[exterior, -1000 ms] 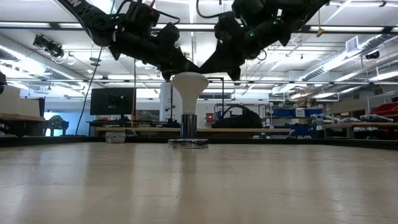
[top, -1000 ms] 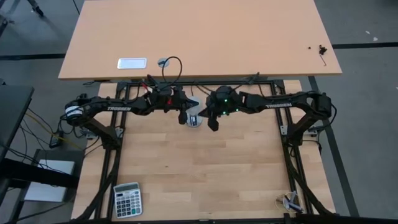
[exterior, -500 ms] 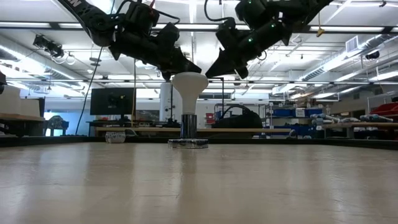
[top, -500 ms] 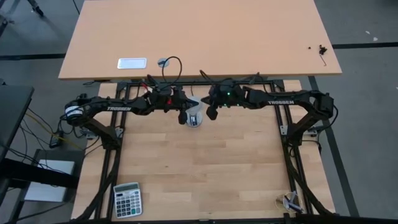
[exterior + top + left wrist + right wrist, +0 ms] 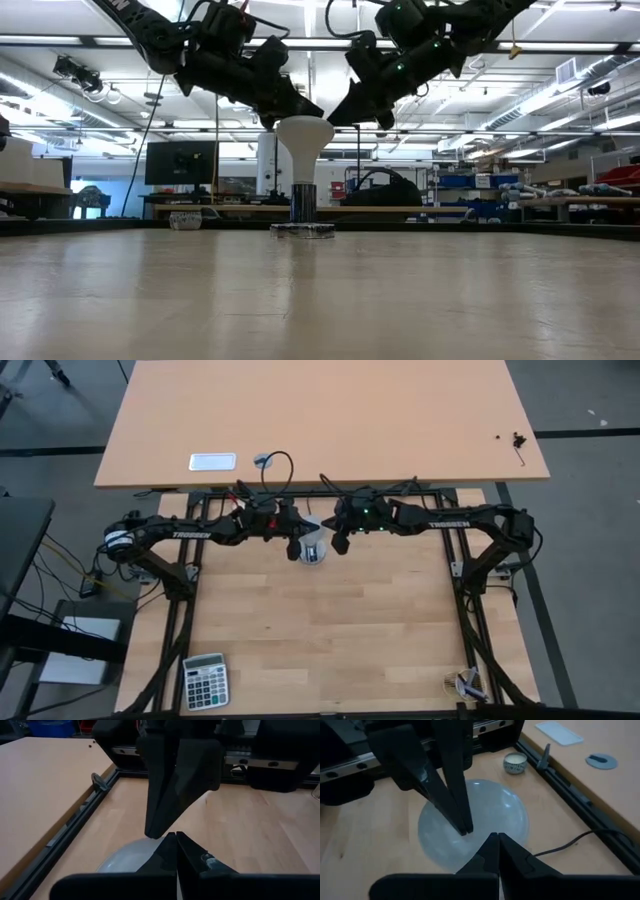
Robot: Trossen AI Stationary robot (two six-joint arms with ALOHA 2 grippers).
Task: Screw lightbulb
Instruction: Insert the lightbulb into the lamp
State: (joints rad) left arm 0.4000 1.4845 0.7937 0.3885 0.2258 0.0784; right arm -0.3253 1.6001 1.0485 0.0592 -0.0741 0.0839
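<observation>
The white lightbulb stands upright, dome face up, with its screw base in the silver socket near the table's far edge. It also shows in the high view and the right wrist view. My left gripper is shut and comes at the dome from the table's left. My right gripper is shut and comes at the dome from the right. Both tips meet the dome's top in the low view. My left gripper presses its shut fingertips on the dome's face. It slants down from the table's left. The bulb stands upright in the socket. My right gripper sets its shut fingertips at the dome's right edge, slanting down from the right. Whether they touch, I cannot tell.
A thin black cord runs from the socket toward the far rail. A small round tin sits by that rail. A calculator lies at the near left corner. A second tan table stands beyond the far edge.
My right gripper has swung toward the table's far edge, its shut tips coming from beside the dome up to its right edge. The bulb stands as before.
</observation>
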